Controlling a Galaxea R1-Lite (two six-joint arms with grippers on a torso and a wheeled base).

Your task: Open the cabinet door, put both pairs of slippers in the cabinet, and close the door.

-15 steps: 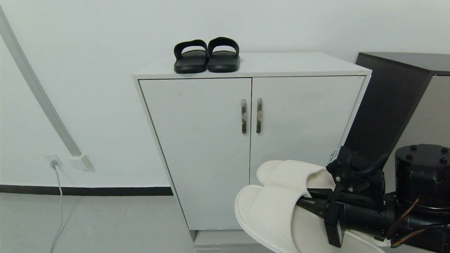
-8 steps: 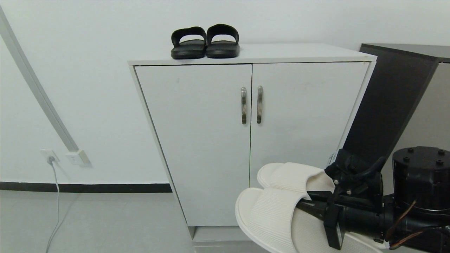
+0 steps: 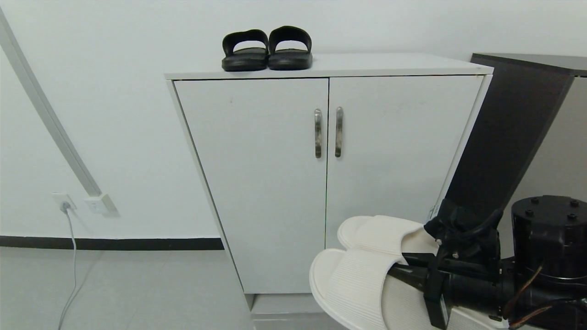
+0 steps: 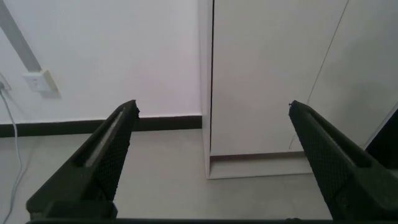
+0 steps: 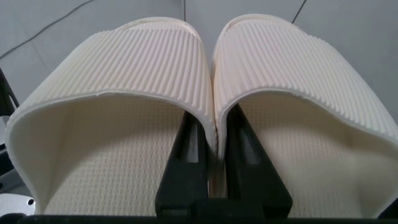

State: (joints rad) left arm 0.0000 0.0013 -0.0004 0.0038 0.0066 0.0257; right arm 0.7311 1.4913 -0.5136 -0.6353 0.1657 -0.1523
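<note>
Right claw (image 5: pixel 215 149) pinches the white slippers (image 3: pixel 362 261) by their adjoining strap edges, at 5 o'clock; left claw (image 4: pixel 212 107) gapes wide, empty. They look light and soft and probably flex, so the strap pinch suits. Black slippers (image 3: pixel 267 48) sit at 12 o'clock atop the shut cabinet (image 3: pixel 257 183).

From where I stand the right arm (image 3: pixel 477 288) is matt black all over, a thick tube ending in a fat round joint housing (image 3: pixel 548 229) with small dark screws (image 3: pixel 534 200) set around its flat top. Thin cables (image 3: pixel 527 298) (brownish-orange, one reddish) loop loose beneath it. A flat black bracket (image 3: pixel 435 293) crosses the wrist, and bright screw heads (image 3: pixel 439 241) dot the lumpy black mount above. The right gripper (image 5: pixel 214 152) has plain, smooth black fingers (image 5: pixel 185 162). The left gripper (image 4: pixel 212 107) has long tapering black fingers (image 4: pixel 109 155) with finely dotted inner faces.
</note>
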